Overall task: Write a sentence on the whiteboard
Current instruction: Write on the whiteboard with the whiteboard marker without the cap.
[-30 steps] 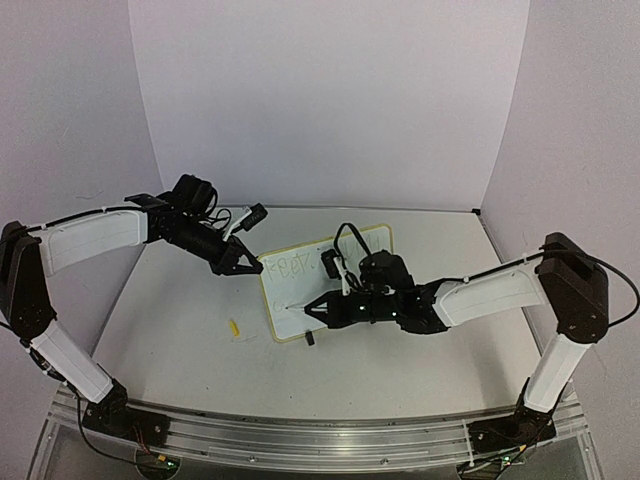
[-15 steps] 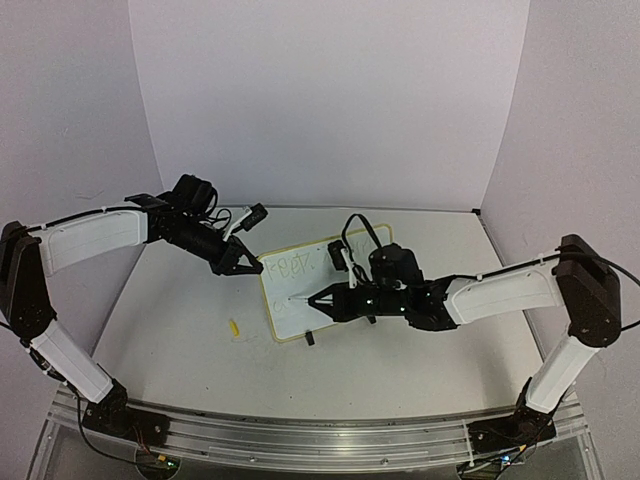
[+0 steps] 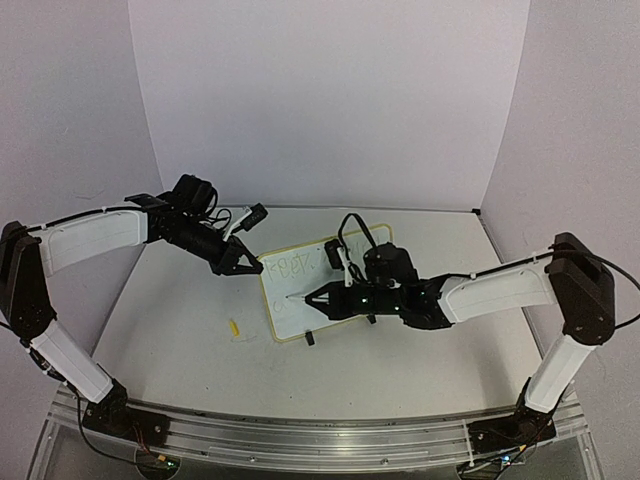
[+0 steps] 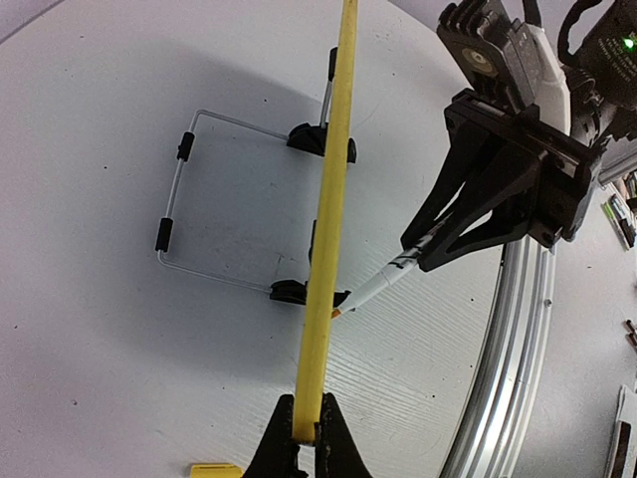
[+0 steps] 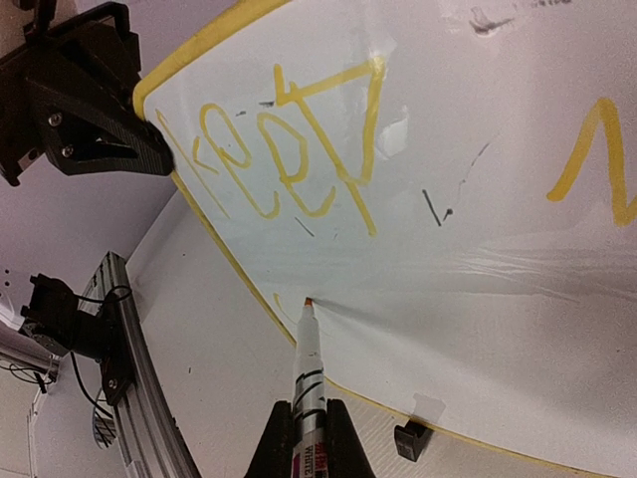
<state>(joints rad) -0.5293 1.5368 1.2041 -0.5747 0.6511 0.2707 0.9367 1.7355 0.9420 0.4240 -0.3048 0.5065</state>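
Observation:
The whiteboard point(image 3: 330, 285) stands tilted on the table, white with a pale yellow rim; it fills the right wrist view point(image 5: 478, 199). The sentence point(image 5: 289, 149) is yellow scrawl on its upper part, faint in the top view point(image 3: 297, 266). My left gripper point(image 3: 252, 267) is shut on the board's left edge, seen edge-on in the left wrist view point(image 4: 328, 249). My right gripper point(image 3: 322, 298) is shut on a white marker point(image 5: 307, 373). The marker tip touches the board near its lower left rim, beside a short yellow stroke.
A yellow marker cap point(image 3: 234, 327) lies on the table left of the board; it also shows in the left wrist view point(image 4: 216, 469). The board's wire stand point(image 4: 214, 199) and black clip feet point(image 5: 413, 438) rest on the table. A metal rail point(image 3: 300, 430) runs along the near edge.
My right gripper has moved up and left along the board with the marker, tip now near the lower left rim. The left arm and board have not moved.

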